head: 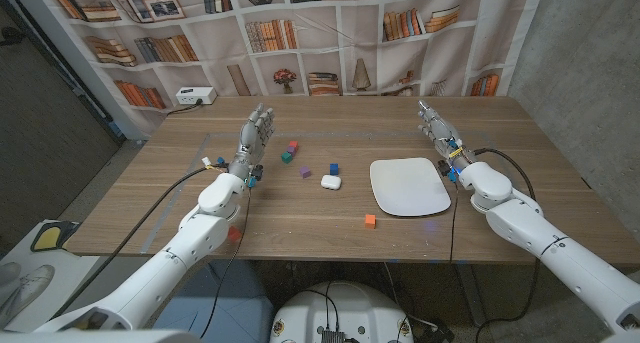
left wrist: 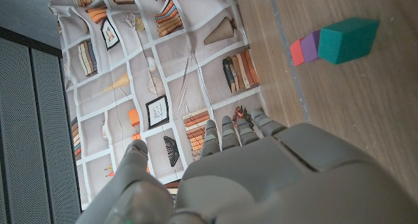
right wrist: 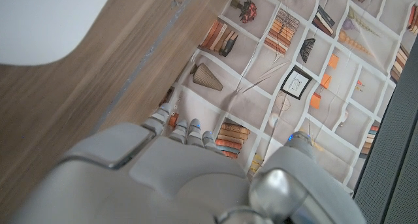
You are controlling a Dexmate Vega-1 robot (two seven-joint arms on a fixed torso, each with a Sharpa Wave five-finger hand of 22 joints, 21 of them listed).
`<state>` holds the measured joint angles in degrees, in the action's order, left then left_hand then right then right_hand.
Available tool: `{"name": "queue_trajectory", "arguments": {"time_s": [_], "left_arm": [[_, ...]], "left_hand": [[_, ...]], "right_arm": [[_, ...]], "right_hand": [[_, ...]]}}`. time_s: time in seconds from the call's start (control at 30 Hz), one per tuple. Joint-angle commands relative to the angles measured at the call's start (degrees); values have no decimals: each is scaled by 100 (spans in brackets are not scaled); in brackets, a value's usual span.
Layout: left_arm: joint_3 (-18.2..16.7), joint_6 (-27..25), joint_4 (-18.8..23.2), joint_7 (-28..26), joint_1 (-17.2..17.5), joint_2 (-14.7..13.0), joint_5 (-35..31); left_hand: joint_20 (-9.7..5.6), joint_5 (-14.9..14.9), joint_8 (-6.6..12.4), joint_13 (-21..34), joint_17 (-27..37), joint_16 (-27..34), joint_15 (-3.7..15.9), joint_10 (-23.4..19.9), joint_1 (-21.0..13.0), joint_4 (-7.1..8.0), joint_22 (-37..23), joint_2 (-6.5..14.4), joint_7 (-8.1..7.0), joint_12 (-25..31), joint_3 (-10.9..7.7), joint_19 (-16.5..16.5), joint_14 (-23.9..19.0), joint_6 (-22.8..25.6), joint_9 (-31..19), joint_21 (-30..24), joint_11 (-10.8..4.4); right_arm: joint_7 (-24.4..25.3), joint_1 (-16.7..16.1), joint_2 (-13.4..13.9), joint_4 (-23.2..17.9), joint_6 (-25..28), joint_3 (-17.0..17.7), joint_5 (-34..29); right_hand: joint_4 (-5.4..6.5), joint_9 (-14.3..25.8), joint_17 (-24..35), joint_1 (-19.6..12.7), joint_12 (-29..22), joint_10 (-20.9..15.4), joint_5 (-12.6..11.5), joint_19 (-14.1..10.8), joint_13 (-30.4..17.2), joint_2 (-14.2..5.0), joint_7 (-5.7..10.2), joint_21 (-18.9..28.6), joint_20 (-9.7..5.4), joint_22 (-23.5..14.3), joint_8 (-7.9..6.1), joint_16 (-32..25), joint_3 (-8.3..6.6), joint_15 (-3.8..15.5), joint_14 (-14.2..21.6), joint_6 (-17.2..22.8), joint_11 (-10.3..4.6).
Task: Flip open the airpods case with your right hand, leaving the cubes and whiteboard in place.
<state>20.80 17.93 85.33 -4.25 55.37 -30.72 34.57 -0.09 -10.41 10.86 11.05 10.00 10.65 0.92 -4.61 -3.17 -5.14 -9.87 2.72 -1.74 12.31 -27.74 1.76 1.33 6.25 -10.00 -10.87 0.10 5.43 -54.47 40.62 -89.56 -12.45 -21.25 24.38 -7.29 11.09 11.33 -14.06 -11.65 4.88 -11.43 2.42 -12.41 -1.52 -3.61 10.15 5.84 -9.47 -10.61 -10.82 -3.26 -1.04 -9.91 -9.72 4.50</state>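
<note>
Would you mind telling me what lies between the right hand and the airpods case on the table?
In the head view, the whiteboard lies between the right hand and the airpods case; bare wood separates the case from the whiteboard's edge.

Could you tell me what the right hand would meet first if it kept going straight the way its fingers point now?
Probably nothing on the table: the right hand points toward the far edge and the bookshelf backdrop. The whiteboard and airpods case lie off to its side.
</note>
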Motion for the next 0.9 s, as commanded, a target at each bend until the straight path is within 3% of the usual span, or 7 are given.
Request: {"name": "queue_trajectory", "arguments": {"time_s": [0.03,0.2,0.5,0.6,0.9], "left_arm": [[-78,-256,386,-223,256,-200,-30],[-105,-149,431,-208,324,-173,2],[-113,-131,428,-244,364,-156,-9],[-109,-108,387,-179,351,-146,28],[-100,-72,346,-186,319,-126,-13]], "left_hand": [[-9,-18,-16,9,17,2,5,-27,-22,-8,-19,-13,-13,15,-8,49,-24,-17,-18,-45,15],[-14,-16,-19,10,18,-1,1,-21,-18,-9,-19,-22,-10,12,-2,49,-19,-23,-18,-44,19],[-12,-16,-23,10,19,-8,-5,-5,-12,-12,-19,-31,5,4,6,46,-4,-31,-19,-41,17],[-13,-16,-23,10,19,-7,-6,-3,-11,-12,-19,-32,8,3,7,46,-6,-30,-19,-41,20],[32,-18,-36,11,20,-11,-22,23,-5,-12,-19,-35,12,-8,15,34,6,-70,-19,-33,35]], "right_arm": [[39,-29,224,-209,118,-63,-376],[-5,-16,304,-235,125,-108,-523],[110,-111,606,-646,402,-132,-962],[292,-159,721,-846,544,-140,-1278],[327,-251,810,-1068,627,-95,-1433]], "right_hand": [[-42,8,22,-101,6,61,3,51,-9,-16,-6,23,23,-29,-31,-17,-18,-43,-329,-203,3],[-57,8,23,-139,0,60,7,71,-12,-26,1,21,16,-29,-31,-13,-34,-42,-354,-227,4],[-102,11,25,-266,16,172,21,223,-22,-55,-8,-3,36,-29,-11,7,-87,-68,-489,-386,14],[-107,11,25,-282,-7,127,25,236,-24,-57,-9,-2,44,-29,-19,4,-93,-70,-499,-384,15],[-135,13,25,-381,-92,-53,38,246,-36,-73,10,19,109,-27,-57,-23,-132,-50,-500,-354,-35]]}}
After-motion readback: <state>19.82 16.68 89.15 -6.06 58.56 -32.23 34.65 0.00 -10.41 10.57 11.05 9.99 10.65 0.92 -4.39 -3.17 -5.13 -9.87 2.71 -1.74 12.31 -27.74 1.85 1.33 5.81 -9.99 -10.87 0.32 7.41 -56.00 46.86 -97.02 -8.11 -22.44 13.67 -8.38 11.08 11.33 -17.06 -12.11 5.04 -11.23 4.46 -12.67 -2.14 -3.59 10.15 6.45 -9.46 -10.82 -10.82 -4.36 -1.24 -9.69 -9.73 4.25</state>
